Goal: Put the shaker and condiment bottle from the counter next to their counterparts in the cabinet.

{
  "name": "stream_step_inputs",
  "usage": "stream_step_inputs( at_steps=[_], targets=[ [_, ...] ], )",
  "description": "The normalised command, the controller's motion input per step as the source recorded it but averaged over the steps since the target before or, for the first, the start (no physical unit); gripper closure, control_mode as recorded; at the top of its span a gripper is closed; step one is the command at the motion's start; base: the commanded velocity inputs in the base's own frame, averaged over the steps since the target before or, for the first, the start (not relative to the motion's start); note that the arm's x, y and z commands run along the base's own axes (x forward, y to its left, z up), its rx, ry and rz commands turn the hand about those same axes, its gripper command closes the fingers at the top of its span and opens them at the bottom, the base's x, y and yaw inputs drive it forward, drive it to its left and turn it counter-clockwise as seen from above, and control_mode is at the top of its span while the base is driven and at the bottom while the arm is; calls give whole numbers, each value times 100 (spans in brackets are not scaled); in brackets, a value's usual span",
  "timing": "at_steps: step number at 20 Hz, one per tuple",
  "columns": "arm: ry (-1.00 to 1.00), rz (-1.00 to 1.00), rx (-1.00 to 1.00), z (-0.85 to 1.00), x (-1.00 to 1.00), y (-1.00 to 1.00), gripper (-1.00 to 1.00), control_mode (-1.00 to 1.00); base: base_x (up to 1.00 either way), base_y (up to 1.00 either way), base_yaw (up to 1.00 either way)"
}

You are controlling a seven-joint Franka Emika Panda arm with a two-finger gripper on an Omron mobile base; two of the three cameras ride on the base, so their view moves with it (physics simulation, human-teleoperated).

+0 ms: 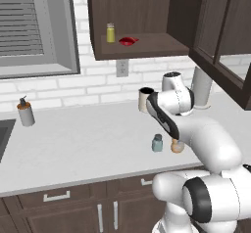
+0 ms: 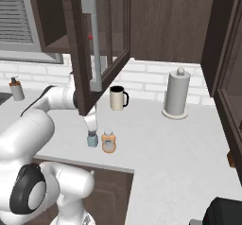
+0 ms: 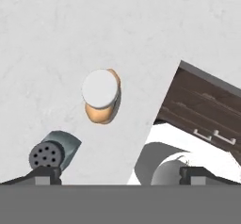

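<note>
The gripper [image 3: 120, 173] hangs over the counter [image 1: 83, 144] with jaws spread wide, holding nothing. The shaker [image 3: 51, 151] stands just beside one fingertip [image 3: 44, 173], not between the two; the bottle [image 3: 101, 96] stands near it, apart, both close to the counter's front edge. Risks:

- A descent from here would probably land a finger on the shaker's cap and tip it.
- A sideways correction could knock the bottle off the edge.
- The cabinet [image 1: 142, 41] door [image 2: 97, 44] hangs open above the arm; a straight lift may strike it.
</note>
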Motion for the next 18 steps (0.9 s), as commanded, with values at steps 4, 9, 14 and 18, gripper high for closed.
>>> stream_step_inputs(
  at_steps=[4,9,14,18],
  targets=[
    [0,-17,-2,-44,6,0,-100,-100,0,0,0],
    [0,-18,-3,-34,2,-1,-100,-100,0,0,0],
    [1,-5,-1,0,5,0,-100,-100,0,0,0],
    [3,-1,-12,-20,5,0,-100,-100,0,0,0]
  ],
)
